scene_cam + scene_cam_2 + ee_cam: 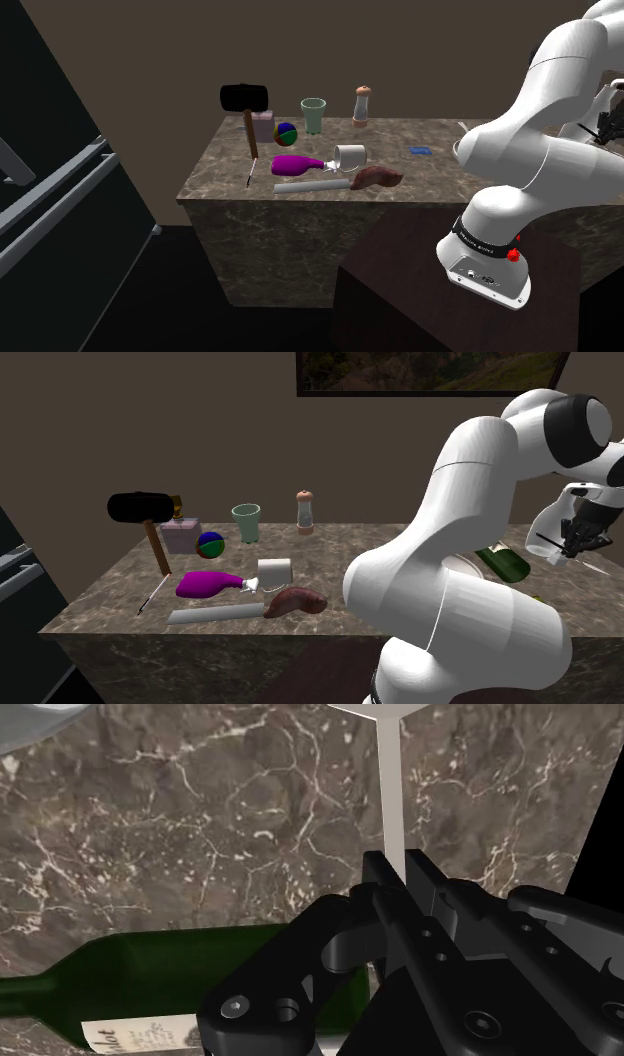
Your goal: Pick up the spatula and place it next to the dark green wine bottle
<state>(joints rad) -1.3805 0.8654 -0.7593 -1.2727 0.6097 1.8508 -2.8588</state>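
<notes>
Label (128,1037) on green wine bottle (150,966)

Colours by the black gripper (397,869)
Dark green wine bottle (150,969), cream label (130,1036); pale spatula (388,794); brown counter (180,824) with white veins.

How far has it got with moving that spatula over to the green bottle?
Pickup looks done: the gripper is shut on the spatula, clasping its pale handle. In hand: it hangs close by the dark green wine bottle, which lies on its side on the marble counter. Left: lower the spatula onto the counter beside the bottle and let go.
</notes>
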